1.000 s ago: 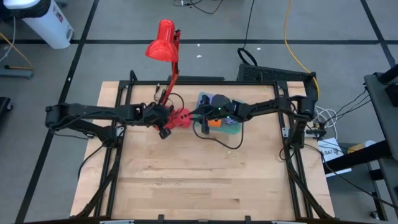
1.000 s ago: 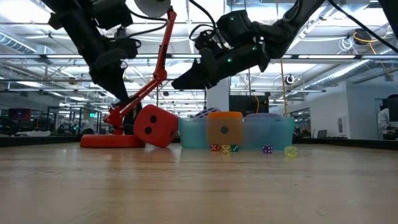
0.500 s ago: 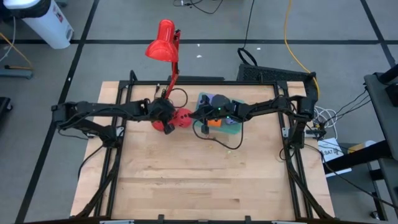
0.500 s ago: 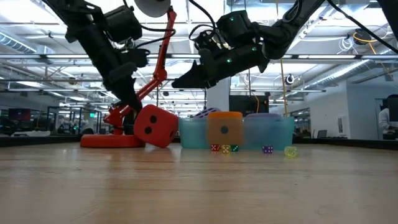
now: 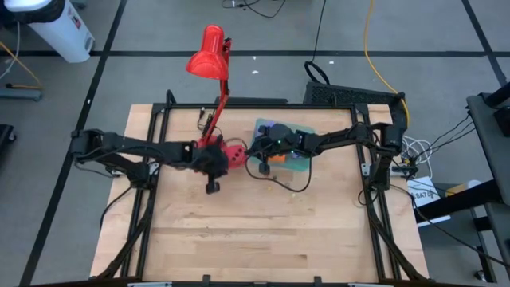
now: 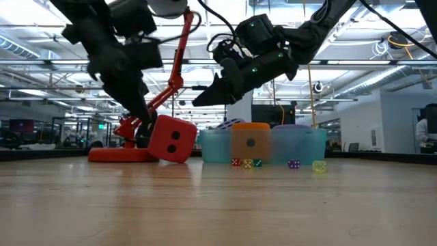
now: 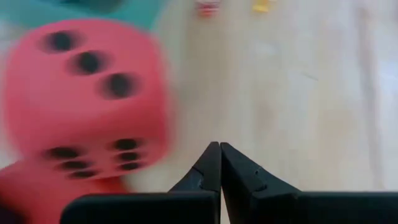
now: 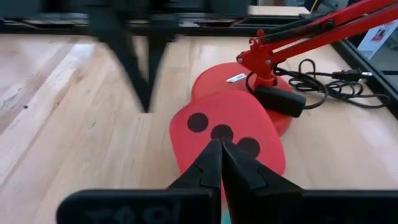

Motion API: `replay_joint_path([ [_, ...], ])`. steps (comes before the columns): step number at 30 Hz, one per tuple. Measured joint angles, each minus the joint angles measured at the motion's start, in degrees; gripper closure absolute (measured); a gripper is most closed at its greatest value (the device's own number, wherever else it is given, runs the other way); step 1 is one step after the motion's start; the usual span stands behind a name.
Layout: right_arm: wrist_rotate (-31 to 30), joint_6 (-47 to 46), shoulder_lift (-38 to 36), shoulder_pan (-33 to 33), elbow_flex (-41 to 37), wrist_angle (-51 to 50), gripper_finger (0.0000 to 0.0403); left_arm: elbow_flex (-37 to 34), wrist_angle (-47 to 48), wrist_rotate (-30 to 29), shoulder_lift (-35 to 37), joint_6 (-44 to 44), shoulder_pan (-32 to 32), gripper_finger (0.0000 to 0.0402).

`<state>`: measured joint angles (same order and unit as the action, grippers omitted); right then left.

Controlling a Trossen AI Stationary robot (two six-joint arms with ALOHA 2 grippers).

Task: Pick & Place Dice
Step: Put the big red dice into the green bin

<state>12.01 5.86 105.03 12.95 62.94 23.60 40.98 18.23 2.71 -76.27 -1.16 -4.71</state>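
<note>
The red die (image 6: 172, 139) stands tilted on the table and leans against the red lamp's base (image 6: 121, 154). It also shows in the high view (image 5: 233, 154) and in both wrist views (image 7: 81, 93) (image 8: 224, 134). My left gripper (image 7: 219, 149) is shut and points down at the table just beside the die, on its near-left side (image 5: 217, 169), apart from it. My right gripper (image 8: 221, 148) is shut and hovers above the die (image 6: 196, 102), slanting down toward it. The orange die (image 6: 247, 141) and a purple die (image 6: 293, 137) sit in the teal tray (image 6: 213, 147).
The red desk lamp (image 5: 209, 54) rises from its base at the far side, and its arm (image 6: 176, 68) crosses between my arms. Several tiny dice (image 6: 247, 162) lie on the table in front of the tray. A black cable (image 5: 279, 179) runs near the tray. Bare wood lies toward the near edge.
My left gripper has swung first toward the far edge, then back toward the near edge, and has come down beside the red die, still shut. My right gripper has tipped its fingertips a little lower toward the die.
</note>
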Motion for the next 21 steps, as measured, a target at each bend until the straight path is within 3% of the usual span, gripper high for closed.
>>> replay_joint_path([
  [2,0.0,-0.65,0.0,-0.33,0.0,-0.44,0.0402,-0.01,0.19,-0.88,0.44,0.55,2.72,0.0399],
  [5,0.0,-0.71,0.0,-1.0,0.0,-0.64,0.0402,0.01,1.4,-7.3,2.35,-1.26,5.21,0.0396],
  [10,0.02,-0.65,0.0,-2.16,0.0,-0.73,0.0402,0.0,4.15,-17.41,6.98,-4.63,4.17,0.0399],
  [17,-1.57,-0.72,0.0,-2.85,0.0,-0.63,0.0402,0.03,3.41,-20.88,8.69,-2.69,-2.89,0.0398],
  [21,-3.69,-0.71,0.0,-4.11,0.0,-0.67,0.0403,0.03,0.63,-18.73,6.69,-0.01,-8.32,0.0399],
])
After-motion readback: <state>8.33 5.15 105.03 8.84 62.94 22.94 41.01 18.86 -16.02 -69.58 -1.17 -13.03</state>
